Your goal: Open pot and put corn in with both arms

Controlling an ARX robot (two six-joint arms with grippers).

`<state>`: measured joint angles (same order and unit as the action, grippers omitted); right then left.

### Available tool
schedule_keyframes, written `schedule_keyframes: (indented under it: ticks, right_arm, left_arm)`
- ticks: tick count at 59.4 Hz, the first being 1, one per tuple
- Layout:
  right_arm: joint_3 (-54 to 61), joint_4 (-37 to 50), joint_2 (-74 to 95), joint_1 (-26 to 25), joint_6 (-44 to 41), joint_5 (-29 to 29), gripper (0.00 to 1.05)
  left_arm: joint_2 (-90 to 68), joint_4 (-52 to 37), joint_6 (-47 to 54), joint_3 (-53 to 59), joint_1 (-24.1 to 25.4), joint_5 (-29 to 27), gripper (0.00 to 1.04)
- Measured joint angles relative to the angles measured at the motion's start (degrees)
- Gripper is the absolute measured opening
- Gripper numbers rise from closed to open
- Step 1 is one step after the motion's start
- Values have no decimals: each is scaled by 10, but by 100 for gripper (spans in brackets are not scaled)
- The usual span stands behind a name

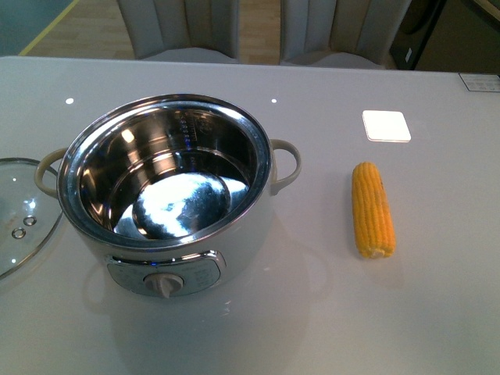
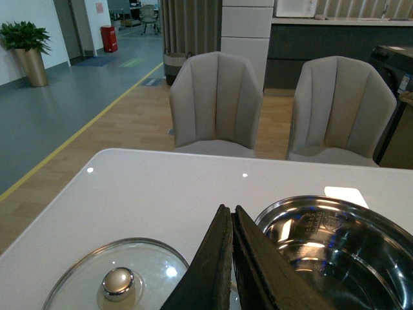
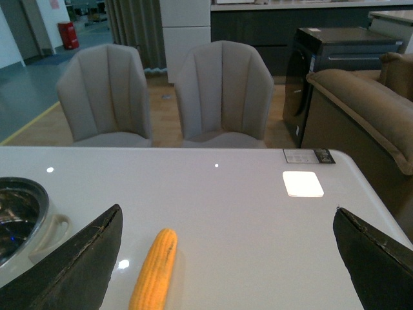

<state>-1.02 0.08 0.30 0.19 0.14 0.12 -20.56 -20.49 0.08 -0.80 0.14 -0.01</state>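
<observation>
The pot (image 1: pixel 264 167) is sitting open on the table (image 1: pixel 312 320), with the lid (image 1: pixel 17 234) lying beside its left handle. The corn (image 1: pixel 373 209) is lying apart on the right, near a white pad (image 1: pixel 386 126). My left gripper (image 2: pixel 231 210) is clenching on nothing, and my right gripper (image 3: pixel 227 210) is gaping wide.

Even, bright indoor light; ceiling lamps glare off the pot (image 1: pixel 164 195).

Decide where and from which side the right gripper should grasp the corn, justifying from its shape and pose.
Probably best: grip the corn mid-length, across its width, from above. It lies flat on the table, lengthwise away from the robot, both long sides free. The right gripper stands open.
</observation>
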Motion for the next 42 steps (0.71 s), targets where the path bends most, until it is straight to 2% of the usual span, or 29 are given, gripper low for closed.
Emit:
schedule_keyframes:
  ticks: [32, 37, 42]
  right_arm:
    - [0, 0, 0, 0, 0, 0, 96]
    - [0, 0, 0, 0, 0, 0, 96]
    - [0, 0, 0, 0, 0, 0, 96]
  left_arm:
    - [103, 102, 0, 0, 0, 0, 4]
    - [165, 184, 0, 0, 0, 0, 4]
    - [197, 201, 0, 0, 0, 0, 4]
